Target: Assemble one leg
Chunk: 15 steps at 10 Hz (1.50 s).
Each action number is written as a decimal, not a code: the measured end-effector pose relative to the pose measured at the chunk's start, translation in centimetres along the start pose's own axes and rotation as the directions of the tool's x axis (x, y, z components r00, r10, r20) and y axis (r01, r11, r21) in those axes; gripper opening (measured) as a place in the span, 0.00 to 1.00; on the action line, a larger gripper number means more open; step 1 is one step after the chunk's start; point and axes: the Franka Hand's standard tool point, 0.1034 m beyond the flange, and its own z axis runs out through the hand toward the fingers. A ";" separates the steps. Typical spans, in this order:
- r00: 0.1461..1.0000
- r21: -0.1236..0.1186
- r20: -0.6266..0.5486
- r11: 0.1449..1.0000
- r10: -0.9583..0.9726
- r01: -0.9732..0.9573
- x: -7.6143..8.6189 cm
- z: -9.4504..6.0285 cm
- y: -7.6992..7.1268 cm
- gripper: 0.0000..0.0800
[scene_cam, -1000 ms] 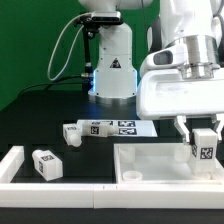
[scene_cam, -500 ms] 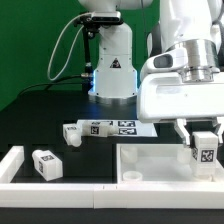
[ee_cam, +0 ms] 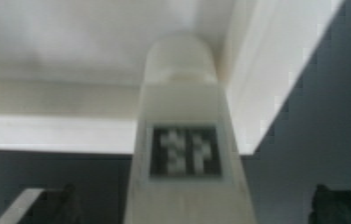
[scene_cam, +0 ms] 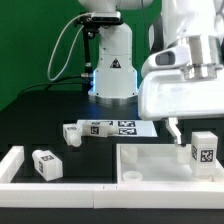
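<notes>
your panda's gripper hangs just above the leg at the exterior view's right, its fingers spread wide and holding nothing. the leg stands upright and free on the white panel, near the panel's corner at the exterior view's right, with a square tag facing the camera. you cannot tell whether its foot sits in a corner recess. in the wrist view you look down the length of the leg, which runs between the two dark fingertips with a gap on each side, touching neither. on the exterior view's left, a second tagged peg sits on the black table just beside a white border bar. a third peg lies on its side next to the marker board, in front of the arm's base.
</notes>
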 end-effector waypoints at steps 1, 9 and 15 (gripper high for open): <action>0.995 0.011 0.097 1.000 0.026 -0.027 0.1 0.4 -0.6 0.81; 0.911 -0.010 0.405 0.997 0.079 -0.082 -0.4 0.4 1.7 0.49; 0.838 -0.136 0.382 0.921 0.389 -0.365 -0.4 0.5 1.6 0.36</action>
